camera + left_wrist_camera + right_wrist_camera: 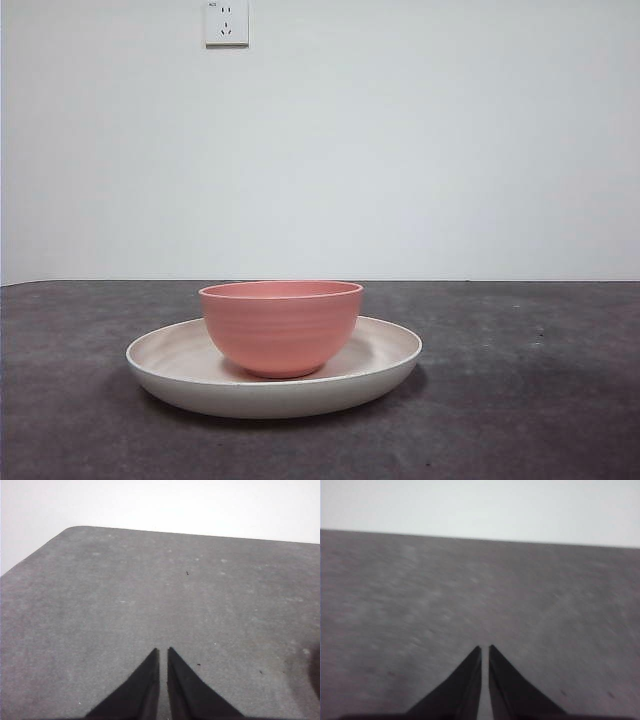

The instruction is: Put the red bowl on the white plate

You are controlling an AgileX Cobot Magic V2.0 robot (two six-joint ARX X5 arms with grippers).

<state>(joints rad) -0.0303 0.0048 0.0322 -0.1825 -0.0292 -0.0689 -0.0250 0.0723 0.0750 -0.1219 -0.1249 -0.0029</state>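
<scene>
The red bowl (281, 327) stands upright inside the white plate (390, 352), resting on the plate's floor at about its middle. From this low angle the inside of the bowl is hidden, so whether it holds anything cannot be told. The plate carries only the bowl and sits flat on the dark grey worktop (530, 400), its rim showing bare on both sides of the bowl.

The left pincer (163, 651) has its two black jaws drawn together, only a thin slit between the tips, with nothing held; it hangs over bare worktop and touches nothing. The right pincer (485, 648) is likewise closed to a narrow slit, empty, over bare worktop; its picture is blurred.

Only the front view shows the bowl and plate; neither wrist view catches them. The left wrist view alone shows a rounded corner of the worktop. Neither pincer appears near the plate in the front view.
</scene>
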